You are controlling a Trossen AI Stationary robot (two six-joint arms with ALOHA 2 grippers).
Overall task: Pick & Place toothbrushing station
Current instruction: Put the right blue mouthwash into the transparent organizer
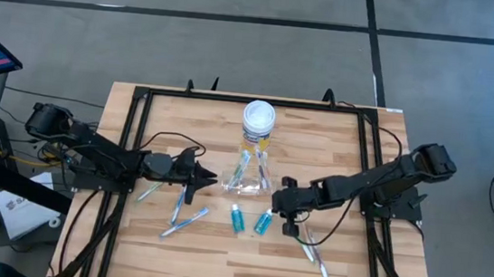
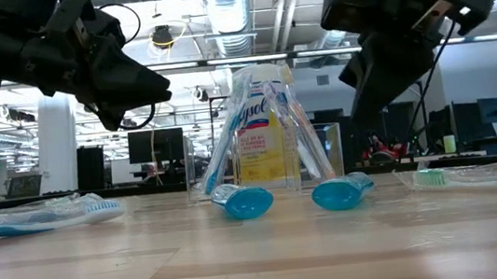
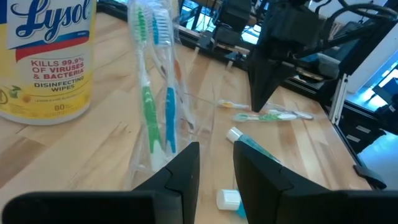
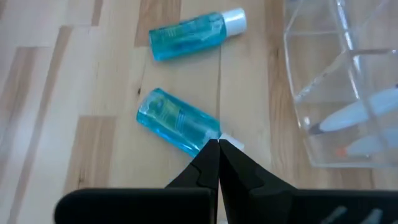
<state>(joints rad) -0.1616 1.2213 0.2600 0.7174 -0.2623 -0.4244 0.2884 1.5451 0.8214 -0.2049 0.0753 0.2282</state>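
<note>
A small clear plastic cup (image 1: 247, 180) stands mid-table in front of the yellow jar and holds a few toothbrushes (image 3: 155, 93) that lean against its rim. Two teal tubes (image 1: 237, 218) (image 1: 264, 222) lie on the table just in front of it. More toothbrushes lie loose to the left (image 1: 178, 208) and to the right (image 1: 313, 254). My left gripper (image 1: 205, 178) hovers just left of the cup, pointing at it, open and empty (image 3: 216, 168). My right gripper (image 1: 287, 217) hovers shut above the right tube (image 4: 177, 127), near its white cap.
A white-lidded yellow Lysol jar (image 1: 259, 121) stands right behind the cup. A black frame (image 1: 128, 145) runs along the table's edges. Loose toothbrushes (image 2: 41, 217) (image 2: 478, 174) lie on both sides. Bare wood lies along the near edge.
</note>
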